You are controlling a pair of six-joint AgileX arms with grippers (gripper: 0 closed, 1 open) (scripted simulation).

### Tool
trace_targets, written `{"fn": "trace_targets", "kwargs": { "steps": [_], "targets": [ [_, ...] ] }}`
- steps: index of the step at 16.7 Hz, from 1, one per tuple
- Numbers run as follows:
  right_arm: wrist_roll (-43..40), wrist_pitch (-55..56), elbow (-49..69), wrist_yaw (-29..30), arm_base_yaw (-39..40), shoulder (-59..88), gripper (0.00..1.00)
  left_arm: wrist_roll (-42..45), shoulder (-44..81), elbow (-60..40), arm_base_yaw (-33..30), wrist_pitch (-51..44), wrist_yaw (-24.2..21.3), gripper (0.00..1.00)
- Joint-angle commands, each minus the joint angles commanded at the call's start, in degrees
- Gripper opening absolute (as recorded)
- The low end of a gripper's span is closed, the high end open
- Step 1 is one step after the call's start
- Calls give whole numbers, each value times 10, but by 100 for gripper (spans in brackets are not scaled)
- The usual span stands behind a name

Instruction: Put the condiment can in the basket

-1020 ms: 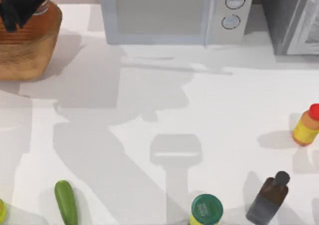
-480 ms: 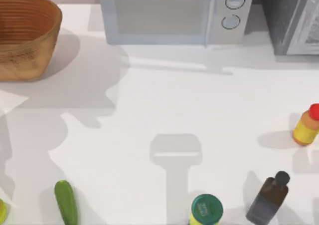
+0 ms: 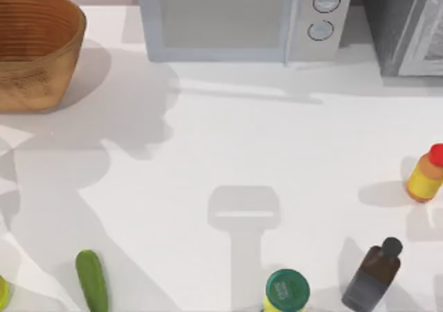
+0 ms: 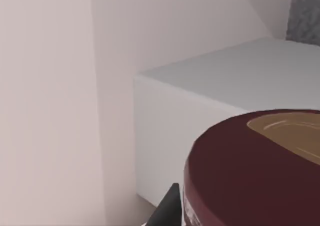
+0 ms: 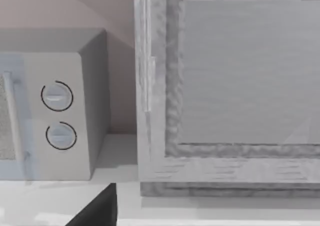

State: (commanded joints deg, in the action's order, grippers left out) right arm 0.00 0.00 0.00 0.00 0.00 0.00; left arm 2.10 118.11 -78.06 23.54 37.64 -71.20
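Can is seen close against the left gripper, grip state untellable; basket sits upper left of the top view.

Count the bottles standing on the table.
2. The red-capped yellow bottle stands at the table's right edge; the dark brown bottle stands near the front right, beside the green-lidded can. Others may sit outside the views.

No readable text, brand, number or sign appears on anything in these views.
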Motion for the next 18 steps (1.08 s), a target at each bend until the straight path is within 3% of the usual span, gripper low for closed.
{"fn": "trace_targets", "kwargs": {
  "steps": [3,7,18],
  "targets": [
    [0,0,0,0,0,0,100,-3,22,-14,-28,16,28,0],
    [0,0,0,0,0,0,100,-3,23,-15,-30,17,30,0],
    [0,0,0,0,0,0,100,-3,23,-15,-30,17,30,83]
  ]
}}
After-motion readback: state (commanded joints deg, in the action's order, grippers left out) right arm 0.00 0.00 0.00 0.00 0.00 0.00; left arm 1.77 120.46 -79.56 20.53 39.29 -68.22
